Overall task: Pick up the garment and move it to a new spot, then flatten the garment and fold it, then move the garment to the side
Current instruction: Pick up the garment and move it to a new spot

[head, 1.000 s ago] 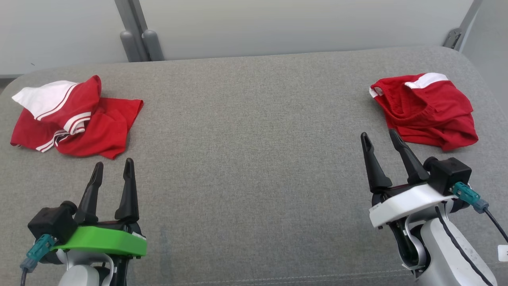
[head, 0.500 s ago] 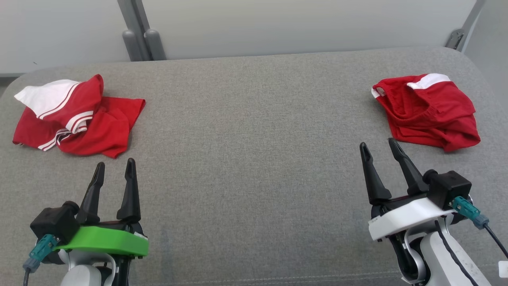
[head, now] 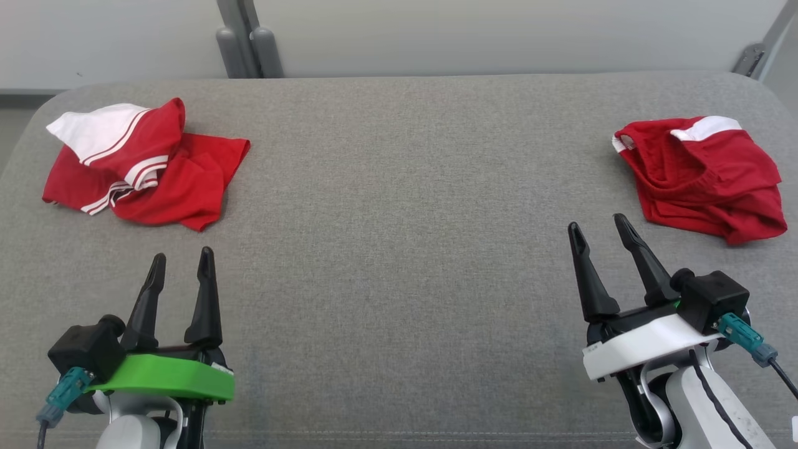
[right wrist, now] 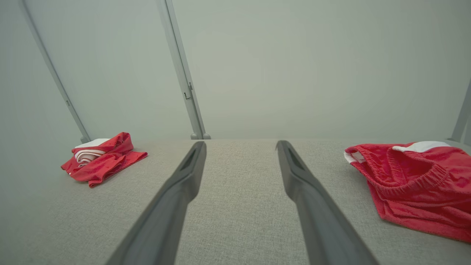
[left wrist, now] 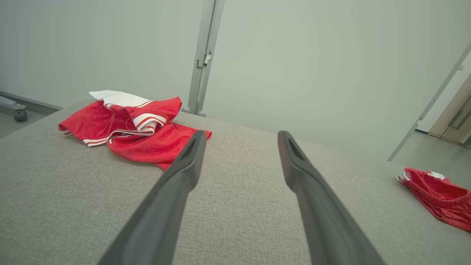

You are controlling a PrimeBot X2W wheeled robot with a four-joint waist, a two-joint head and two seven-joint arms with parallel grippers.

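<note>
Garment (head: 146,165), red/white, lies crumpled far-left on bench (head: 399,249), ahead of my left claw (head: 182,254); second red garment (head: 704,178) far-right, near my right claw (head: 596,222). Both claws wide, empty. Step: pickup, not yet begun. Next: reach fwd, lower, pinch top fold; which one unclear.

**Grippers: fingers parted, nothing held**

Head view: left gripper (head: 182,254) at 7 o'clock, fingers spread, pointing to 12 o'clock, empty. The right gripper (head: 596,222) at 5 o'clock, fingers spread, leaning toward 11 o'clock, empty; pale forearm (head: 695,399) below it.
</note>
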